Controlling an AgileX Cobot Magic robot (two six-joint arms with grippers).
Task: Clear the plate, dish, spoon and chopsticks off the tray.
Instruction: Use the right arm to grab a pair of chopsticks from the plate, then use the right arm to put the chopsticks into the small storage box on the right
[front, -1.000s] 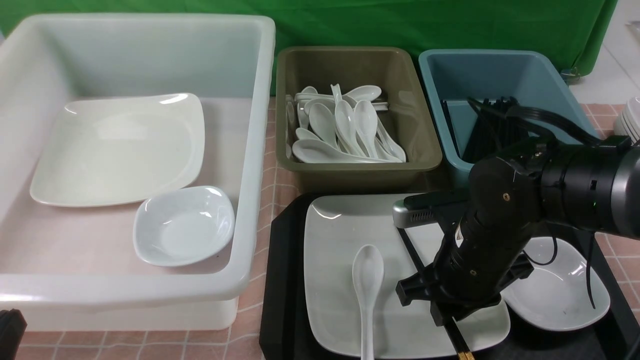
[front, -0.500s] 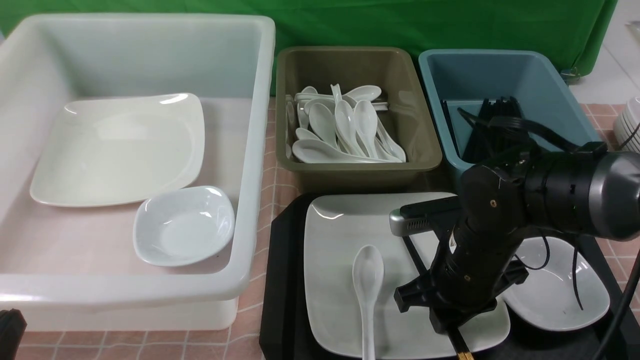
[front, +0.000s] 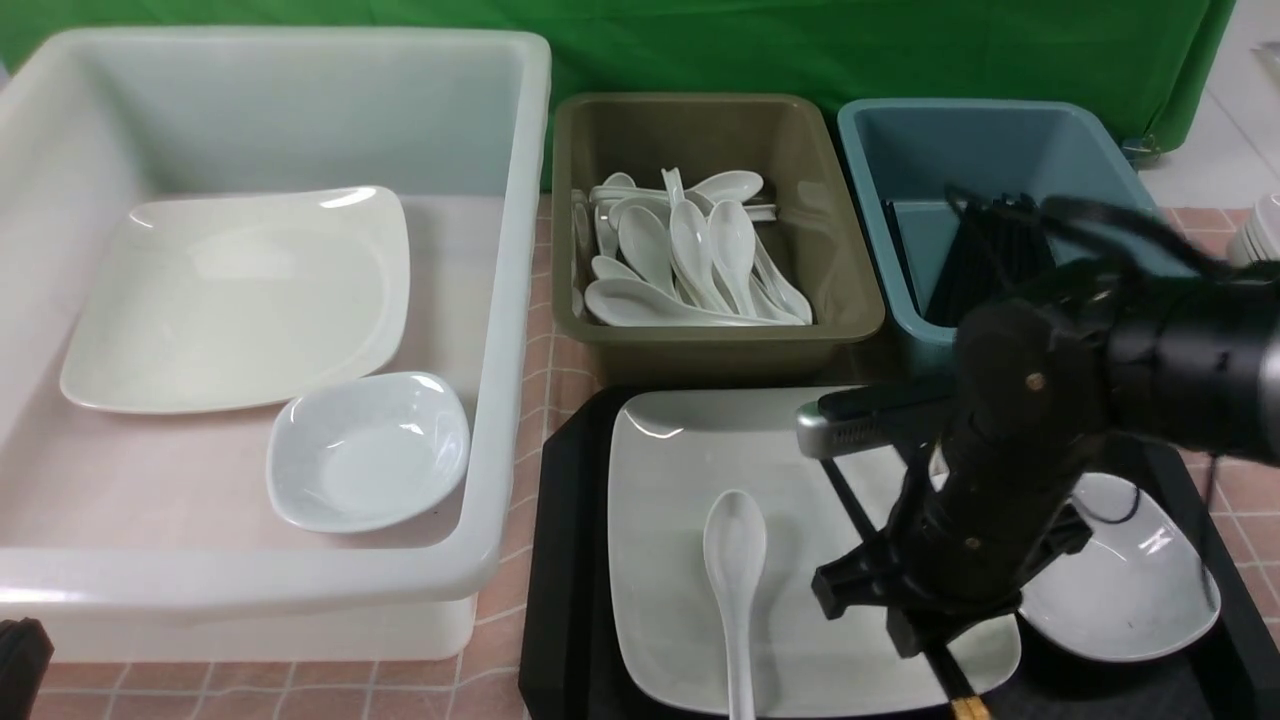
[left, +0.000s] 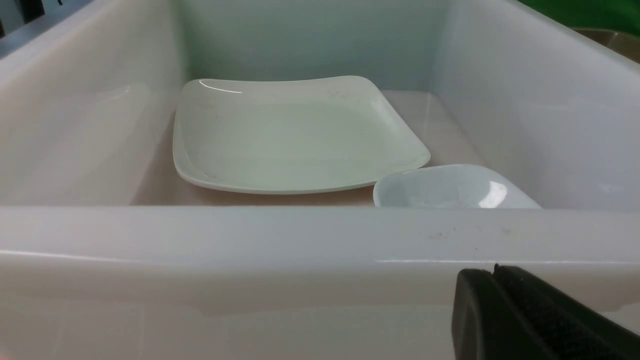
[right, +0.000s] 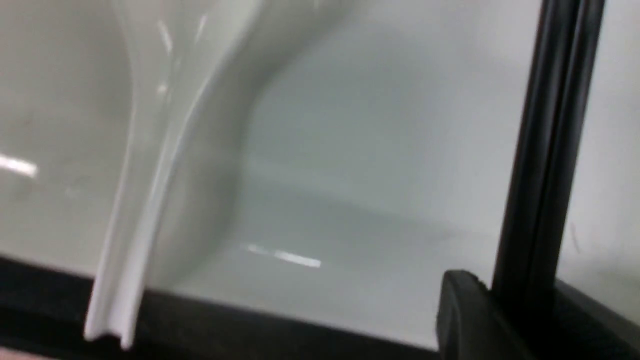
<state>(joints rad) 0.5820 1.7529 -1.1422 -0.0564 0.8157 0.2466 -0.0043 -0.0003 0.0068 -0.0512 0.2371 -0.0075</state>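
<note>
Front view – tray: a large black rectangular plastic tray (front: 570, 560) is sitting on the pink-checked counter (front: 555, 360), on the robot's right.
Front view – plate: a large shallow square white plate (front: 680, 470) is lying on the tray's left part.
Front view – spoon: a white short-handled soup spoon (front: 735, 560) is lying on the plate, bowl pointing away.
Front view – dish: a small rounded-square white dish (front: 1130, 590) is sitting on the tray just right of the plate, partly behind the right arm.
Front view – chopsticks: a pair of long thin black chopsticks (front: 848, 497) with yellowish ends is slanting across the plate's right side.
Front view – right claw (front: 930, 640): it is reaching down over the chopsticks at the plate's near right corner.
Left wrist view – left claw (left: 525, 320): it is sitting closed, gripping nothing, just outside a big white plastic tub (left: 250, 235) that is holding a creamy square plate (left: 290, 135) and a bluish small dish (left: 450, 187).
Right wrist view – right claw: the picture is blurred, but its black fingers (right: 465, 310) appear to be clamping the chopsticks (right: 550, 150), which are lying over the plate beside the spoon's handle (right: 135, 200).
</note>
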